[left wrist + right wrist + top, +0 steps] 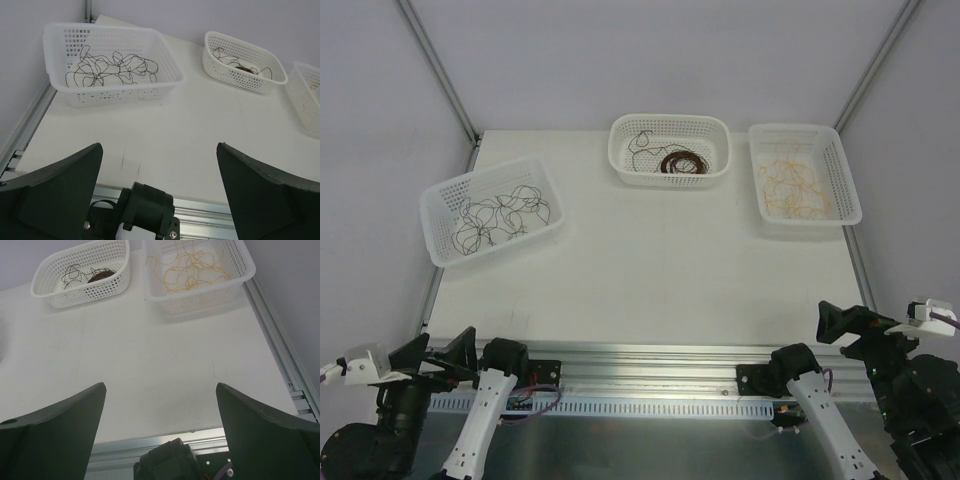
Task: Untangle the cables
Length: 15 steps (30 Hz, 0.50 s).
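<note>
Black cables (500,213) were strung along the left-edge basket (430,230), yellow cables (798,185) along the far-right basket (847,172); left tool (159,145) and right tool (160,385) were held apart.

black cables (500,213), brown cables (678,162), yellow cables (795,185), apart

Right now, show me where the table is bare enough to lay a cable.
Bare: the broad table middle, from the near rail to the left basket, middle basket and right basket. Crowded: inside those, all holding cables.
</note>
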### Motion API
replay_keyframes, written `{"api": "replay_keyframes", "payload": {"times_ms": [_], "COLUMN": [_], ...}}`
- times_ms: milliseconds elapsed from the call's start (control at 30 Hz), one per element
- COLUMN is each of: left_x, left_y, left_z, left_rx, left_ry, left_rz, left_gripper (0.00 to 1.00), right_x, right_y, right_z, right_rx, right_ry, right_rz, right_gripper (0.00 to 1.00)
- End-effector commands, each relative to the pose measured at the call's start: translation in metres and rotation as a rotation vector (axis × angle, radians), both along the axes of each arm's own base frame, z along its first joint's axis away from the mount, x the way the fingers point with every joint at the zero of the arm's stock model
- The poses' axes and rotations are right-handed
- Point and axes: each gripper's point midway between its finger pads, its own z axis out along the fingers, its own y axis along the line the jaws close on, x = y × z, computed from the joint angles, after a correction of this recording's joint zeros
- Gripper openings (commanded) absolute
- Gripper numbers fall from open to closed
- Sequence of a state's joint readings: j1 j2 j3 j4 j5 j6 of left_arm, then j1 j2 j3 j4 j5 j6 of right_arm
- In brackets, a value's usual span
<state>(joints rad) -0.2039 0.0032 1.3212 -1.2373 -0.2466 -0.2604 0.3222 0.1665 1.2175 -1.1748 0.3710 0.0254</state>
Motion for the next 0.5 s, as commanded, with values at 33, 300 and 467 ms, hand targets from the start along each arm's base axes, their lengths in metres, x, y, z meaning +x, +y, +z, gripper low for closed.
{"api": "replay_keyframes", "payload": {"times_ms": [33, 300, 467], "left_x": [-0.027, -0.04, -0.041], "left_y": [0.008, -0.002, -0.005], "left_z": [-0.012, -0.038, -0.045], "left_rx": [-0.032, -0.102, -0.128], "left_ry": [-0.03, 0.018, 0.038], "left_rz": [0.012, -0.039, -0.046], "left_gripper": [0.99, 0.99, 0.99], "right_x": [-0.016, -0.025, -0.026], "right_y": [-0.007, -0.001, 0.003], "right_z": [-0.008, -0.019, -0.024], "right_rx": [0.014, 0.055, 0.06], "right_ry": [0.026, 0.019, 0.03], "right_rz": [-0.025, 0.015, 0.035], "right_gripper": [0.97, 0.97, 0.97]}}
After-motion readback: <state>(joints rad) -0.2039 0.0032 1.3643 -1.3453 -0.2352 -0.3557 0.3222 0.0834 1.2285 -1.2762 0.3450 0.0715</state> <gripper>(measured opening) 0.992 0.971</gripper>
